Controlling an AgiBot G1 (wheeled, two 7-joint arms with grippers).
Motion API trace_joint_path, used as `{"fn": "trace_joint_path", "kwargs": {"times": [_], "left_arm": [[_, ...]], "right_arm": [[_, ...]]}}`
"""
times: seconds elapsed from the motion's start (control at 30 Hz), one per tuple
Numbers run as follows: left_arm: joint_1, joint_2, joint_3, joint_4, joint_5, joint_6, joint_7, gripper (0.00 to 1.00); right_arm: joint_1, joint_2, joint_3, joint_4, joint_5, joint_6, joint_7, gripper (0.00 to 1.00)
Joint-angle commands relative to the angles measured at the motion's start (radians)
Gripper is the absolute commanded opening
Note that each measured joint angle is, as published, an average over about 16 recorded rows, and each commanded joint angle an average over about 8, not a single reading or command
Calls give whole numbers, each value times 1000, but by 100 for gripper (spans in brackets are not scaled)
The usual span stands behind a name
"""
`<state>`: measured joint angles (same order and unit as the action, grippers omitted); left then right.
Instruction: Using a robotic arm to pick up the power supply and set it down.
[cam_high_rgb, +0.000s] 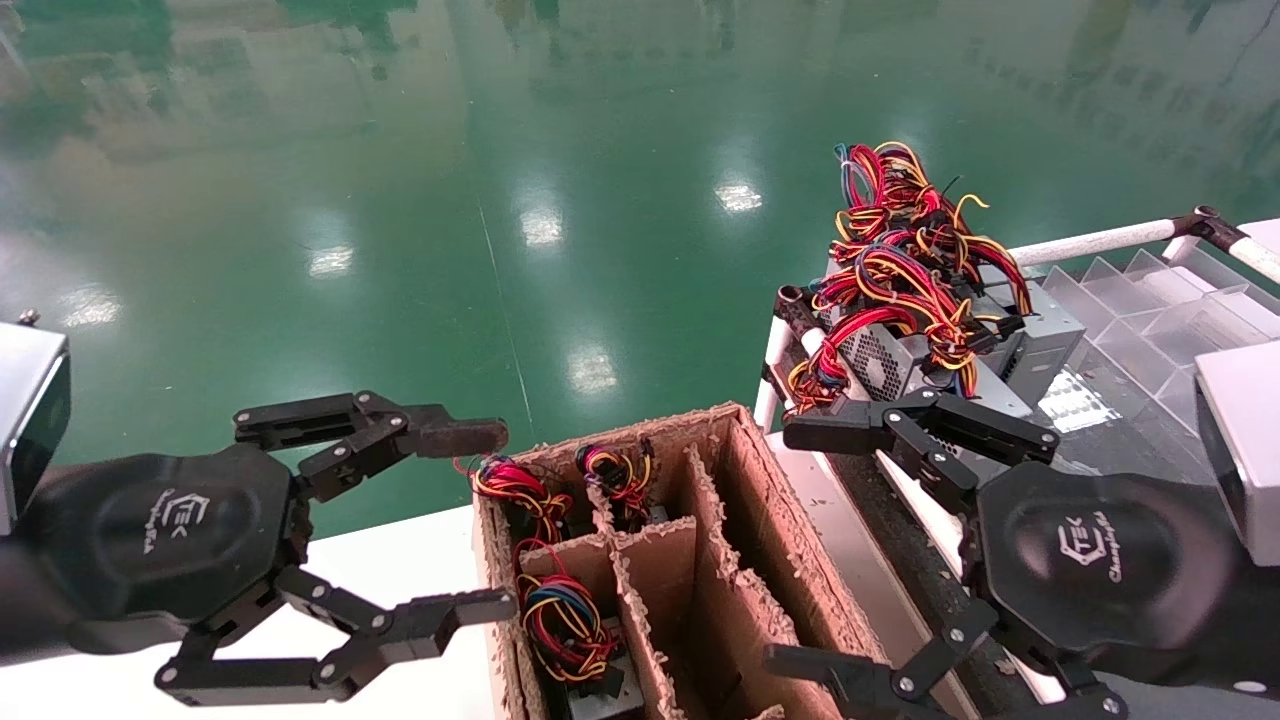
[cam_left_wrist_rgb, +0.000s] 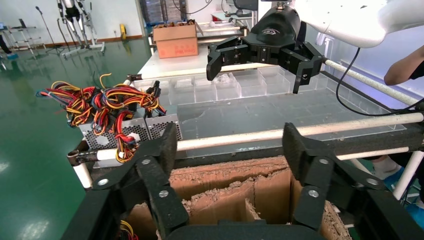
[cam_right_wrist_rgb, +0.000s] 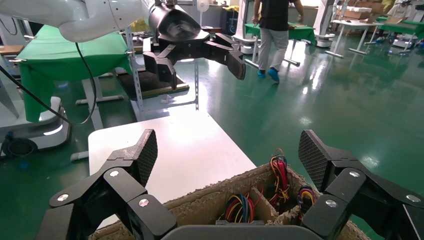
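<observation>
Several grey power supplies (cam_high_rgb: 885, 352) with red, yellow and blue wire loops are piled on a rack at the right; they also show as perforated grey boxes (cam_left_wrist_rgb: 150, 127) in the left wrist view. More power supplies (cam_high_rgb: 562, 612) stand in the left compartments of a divided cardboard box (cam_high_rgb: 748, 470), with their wires (cam_right_wrist_rgb: 239, 207) sticking up. My left gripper (cam_high_rgb: 495, 520) hangs open and empty just left of the box. My right gripper (cam_high_rgb: 795, 545) is open and empty at the box's right side, below the pile.
A white table (cam_high_rgb: 400, 560) lies under the left arm. The rack has white tubes (cam_high_rgb: 1090, 240) and a clear divided tray (cam_high_rgb: 1150, 310). The box's right compartments (cam_left_wrist_rgb: 225, 175) look empty. A person (cam_right_wrist_rgb: 272, 35) stands far back on the green floor.
</observation>
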<state>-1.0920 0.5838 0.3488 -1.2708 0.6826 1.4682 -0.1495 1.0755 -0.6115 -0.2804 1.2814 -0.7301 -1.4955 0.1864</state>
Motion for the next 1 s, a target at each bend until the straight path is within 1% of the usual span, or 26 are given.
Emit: {"fn": "trace_joint_path", "kwargs": {"times": [0.03, 0.47, 0.73, 0.9, 0.93, 1.0], "left_arm": [[0, 0, 0, 0, 0, 0, 0, 0], [0, 0, 0, 0, 0, 0, 0, 0], [0, 0, 0, 0, 0, 0, 0, 0], [0, 0, 0, 0, 0, 0, 0, 0], [0, 0, 0, 0, 0, 0, 0, 5], [0, 0, 0, 0, 0, 0, 0, 30]], "right_arm": [[0, 0, 0, 0, 0, 0, 0, 100], [-3, -4, -3, -1, -13, 10, -6, 100], [-5, -33, -27, -41, -74, 57, -18, 100], [28, -76, -63, -105, -137, 74, -20, 100], [39, -91, -74, -122, -154, 76, -20, 100], [64, -125, -100, -162, -191, 78, -19, 100]]}}
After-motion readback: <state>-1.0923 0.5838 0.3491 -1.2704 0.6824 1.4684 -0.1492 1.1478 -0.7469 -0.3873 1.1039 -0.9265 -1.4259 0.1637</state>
